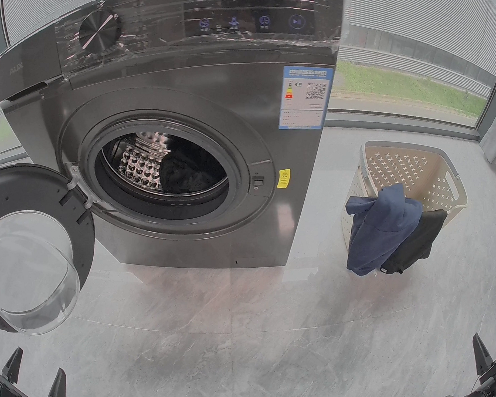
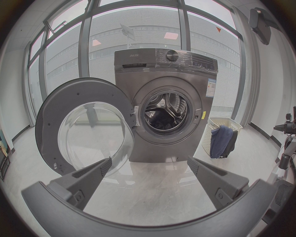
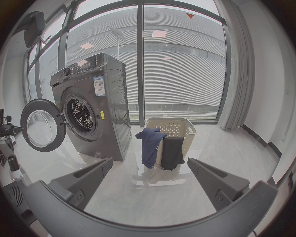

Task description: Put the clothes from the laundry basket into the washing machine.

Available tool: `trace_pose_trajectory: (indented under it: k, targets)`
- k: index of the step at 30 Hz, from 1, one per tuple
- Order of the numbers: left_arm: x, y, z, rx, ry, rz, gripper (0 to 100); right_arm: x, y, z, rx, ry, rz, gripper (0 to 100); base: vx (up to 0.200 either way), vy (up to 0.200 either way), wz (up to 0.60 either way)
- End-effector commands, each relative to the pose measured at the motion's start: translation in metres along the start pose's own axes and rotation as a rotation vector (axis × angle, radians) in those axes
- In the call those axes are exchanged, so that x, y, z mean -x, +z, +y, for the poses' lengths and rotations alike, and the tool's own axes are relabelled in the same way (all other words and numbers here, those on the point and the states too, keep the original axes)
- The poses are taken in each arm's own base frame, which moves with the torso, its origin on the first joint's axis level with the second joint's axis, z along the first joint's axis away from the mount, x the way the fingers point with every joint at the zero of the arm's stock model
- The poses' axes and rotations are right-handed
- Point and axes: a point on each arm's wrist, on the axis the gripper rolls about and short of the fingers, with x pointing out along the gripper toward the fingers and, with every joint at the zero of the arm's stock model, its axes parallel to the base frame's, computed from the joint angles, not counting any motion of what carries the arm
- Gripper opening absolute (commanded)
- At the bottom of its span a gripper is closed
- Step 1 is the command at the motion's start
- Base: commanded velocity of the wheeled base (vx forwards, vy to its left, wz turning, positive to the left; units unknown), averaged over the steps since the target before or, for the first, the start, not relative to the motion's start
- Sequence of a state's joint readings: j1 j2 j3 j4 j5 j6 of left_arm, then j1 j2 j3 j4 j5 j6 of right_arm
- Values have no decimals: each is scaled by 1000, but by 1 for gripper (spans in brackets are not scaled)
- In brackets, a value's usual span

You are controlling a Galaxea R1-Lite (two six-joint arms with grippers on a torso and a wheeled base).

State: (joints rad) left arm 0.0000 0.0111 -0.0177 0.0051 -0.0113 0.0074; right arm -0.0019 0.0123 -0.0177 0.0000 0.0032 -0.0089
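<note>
Head view shows the washing machine, its door swung out on my left, where I judge an arm could clip it. Over the front rim of the basket hang a blue garment and a black garment; tugging one might tip it. Left gripper and right gripper both gape wide, empty.

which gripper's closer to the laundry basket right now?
Right. The right gripper is in front of the laundry basket, apart from it; the left gripper is far across, by the washing machine door.
</note>
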Motion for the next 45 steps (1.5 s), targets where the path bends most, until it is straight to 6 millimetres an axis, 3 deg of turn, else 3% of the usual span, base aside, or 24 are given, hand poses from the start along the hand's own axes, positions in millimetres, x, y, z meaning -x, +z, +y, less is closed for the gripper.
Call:
trace_pose_trajectory:
  k: [1,23,32,45]
  targets:
    - [-1,-5,0,0,2,8,100,-1,-5,0,0,0,8,100,0,-200,0]
    - [0,-4,0,14,-1,5,100,-1,-5,0,0,0,8,100,0,-200,0]
    - [0,-5,0,17,2,6,100,-1,-5,0,0,0,8,100,0,0,0]
    - [0,-5,0,20,1,6,100,-1,-5,0,0,0,8,100,0,-200,0]
